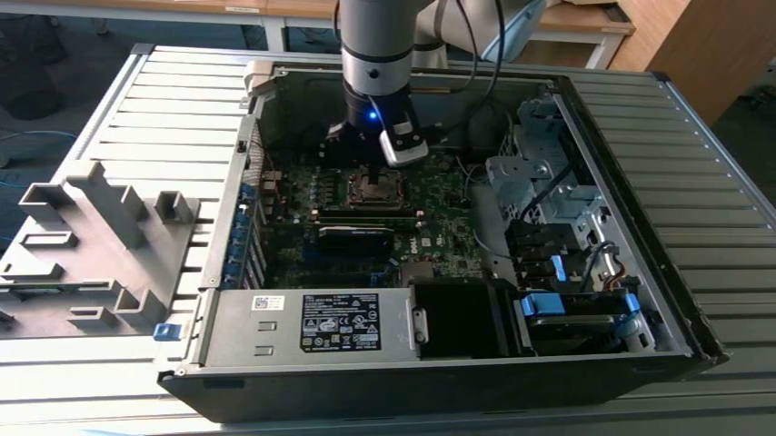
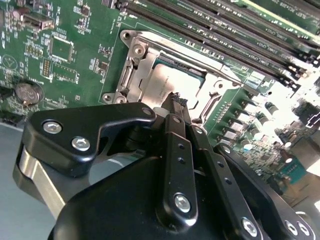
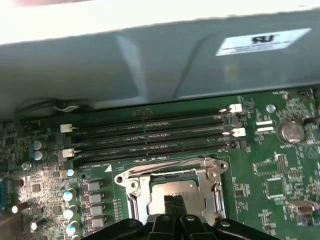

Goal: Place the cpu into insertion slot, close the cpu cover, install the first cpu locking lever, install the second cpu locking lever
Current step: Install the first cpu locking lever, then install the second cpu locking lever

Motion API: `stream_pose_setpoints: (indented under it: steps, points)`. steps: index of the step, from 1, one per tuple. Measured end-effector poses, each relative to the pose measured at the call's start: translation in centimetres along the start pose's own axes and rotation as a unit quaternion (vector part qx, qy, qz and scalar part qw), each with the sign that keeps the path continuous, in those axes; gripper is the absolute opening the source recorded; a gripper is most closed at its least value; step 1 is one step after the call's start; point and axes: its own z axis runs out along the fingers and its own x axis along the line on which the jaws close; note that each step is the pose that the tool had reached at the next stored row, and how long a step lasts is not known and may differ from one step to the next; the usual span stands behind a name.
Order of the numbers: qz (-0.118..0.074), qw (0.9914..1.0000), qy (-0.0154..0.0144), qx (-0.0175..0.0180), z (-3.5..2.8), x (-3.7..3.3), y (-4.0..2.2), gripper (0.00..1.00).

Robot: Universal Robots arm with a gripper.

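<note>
The cpu (image 2: 170, 80) (image 3: 172, 189) shows its silvery top, seated in the insertion slot (image 1: 370, 186) on the green motherboard. The cpu cover (image 2: 136, 67) (image 3: 165, 169), a silvery frame, lies down around the chip, which shows through its cut-out. My gripper (image 2: 176, 100) (image 3: 173, 202) (image 1: 363, 163) hangs over the socket's edge, its two black fingers shut together with nothing between them. The tips sit at or just above the chip and cover. I cannot tell how the locking levers stand.
Long black memory slots (image 3: 150, 132) (image 2: 225, 35) run beside the socket, next to the grey case wall (image 3: 150, 65). A coin battery (image 2: 26, 92) is nearby. The power supply (image 1: 315, 322) and drive cage (image 1: 546, 182) crowd the open case. A grey fixture (image 1: 97, 236) stands at the exterior view's left.
</note>
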Motion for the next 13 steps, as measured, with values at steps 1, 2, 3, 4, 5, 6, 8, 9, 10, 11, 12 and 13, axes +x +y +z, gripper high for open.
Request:
stream_pose_setpoints:
  steps: [1,2,3,4,5,6,8,9,10,11,12,13]
  points:
    - [-0.004,0.99999,0.0002,-0.0001,0.01,-0.03,0.00,0.11]
    - [-0.007,0.99997,0.0004,-0.0003,0.01,-0.08,0.01,0.11]
    - [-0.009,0.99996,0.0008,-0.0003,0.01,-0.11,0.01,0.11]
    - [-0.010,0.99995,0.0010,-0.0003,0.01,-0.12,0.01,0.11]
    - [-0.009,0.99995,0.0013,-0.0001,-0.04,-0.12,0.02,0.11]
    - [-0.010,0.99995,0.0013,-0.0001,-0.14,-0.12,0.02,0.11]
    - [-0.010,0.99995,0.0013,-0.0001,-0.35,-0.13,0.03,0.11]
    - [-0.010,0.99995,0.0013,-0.0002,-0.39,-0.14,0.04,0.11]
    - [-0.010,0.99995,0.0012,-0.0003,-0.39,-0.14,0.04,0.11]
    - [-0.010,0.99995,0.0012,-0.0003,-0.39,-0.14,0.04,0.11]
    - [-0.010,0.99995,0.0013,-0.0002,-0.44,-0.14,0.04,0.11]
    - [-0.010,0.99995,0.0013,-0.0002,-0.48,-0.14,0.04,0.11]
